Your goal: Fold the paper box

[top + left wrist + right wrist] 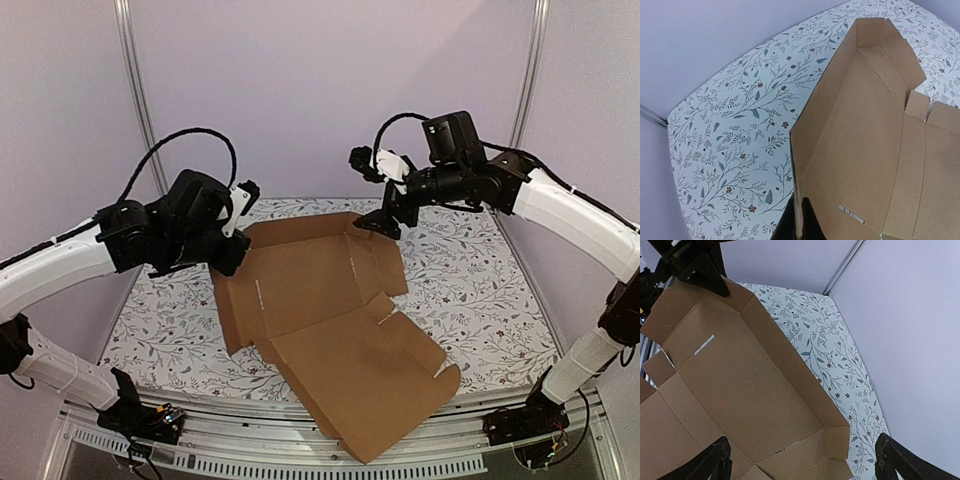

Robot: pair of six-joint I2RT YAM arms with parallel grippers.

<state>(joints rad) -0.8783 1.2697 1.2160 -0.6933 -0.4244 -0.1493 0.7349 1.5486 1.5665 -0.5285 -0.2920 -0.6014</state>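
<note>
The paper box [320, 300] is lying partly formed on the floral-clothed table [480, 290], and it serves as the reference here. Its base panel is tilted, its far side held up off the cloth. Its large lid panel is stretching out from the base's near side and overhanging the table's front rail. The long wall along the box's far side is standing up, and the short flaps at the box's left and right ends are leaning only partway upright. The left gripper [799, 225] is sitting at the box's far-left corner, its jaws pinched tight on the top edge of that raised wall. The right gripper [802, 440] is hovering just above the box's far-right corner, its claw spread fully wide and holding nothing. By my reading, the task is sitting at an early-to-middle stage. One wall is being kept upright, but the end flaps are not tucked and the near side wall is not raised. The lid with its tabs is lying unfolded, so most of the folding and closing is waiting to be done.
</note>
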